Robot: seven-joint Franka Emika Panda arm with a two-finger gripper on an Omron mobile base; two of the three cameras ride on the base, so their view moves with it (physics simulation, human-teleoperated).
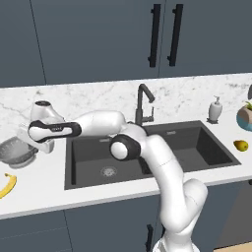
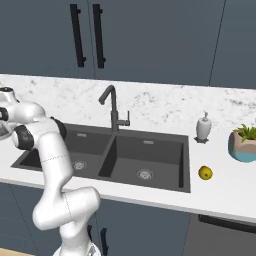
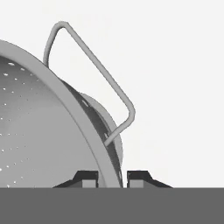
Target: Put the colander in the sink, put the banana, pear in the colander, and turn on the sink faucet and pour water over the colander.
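Pincer point(image 3: 112, 177) pressed together on colander point(image 3: 48, 127) rim, one finger inside wall, other outside; wire handle just beyond grip. Colander sits on tabletop point(image 1: 44, 189) under pincer, beside sink point(image 1: 147, 152) left edge. Sink lies toward robot's right of pincer, so next move is probably lift, then carry right over near basin. Banana point(image 1: 7, 185) close in front of colander; pear point(image 1: 240, 145) far beyond sink.

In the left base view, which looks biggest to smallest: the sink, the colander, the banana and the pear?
1. sink, by far the largest.
2. colander.
3. banana, though the picture's edge cuts it off, so its rank against the colander is unsure.
4. pear, smallest.
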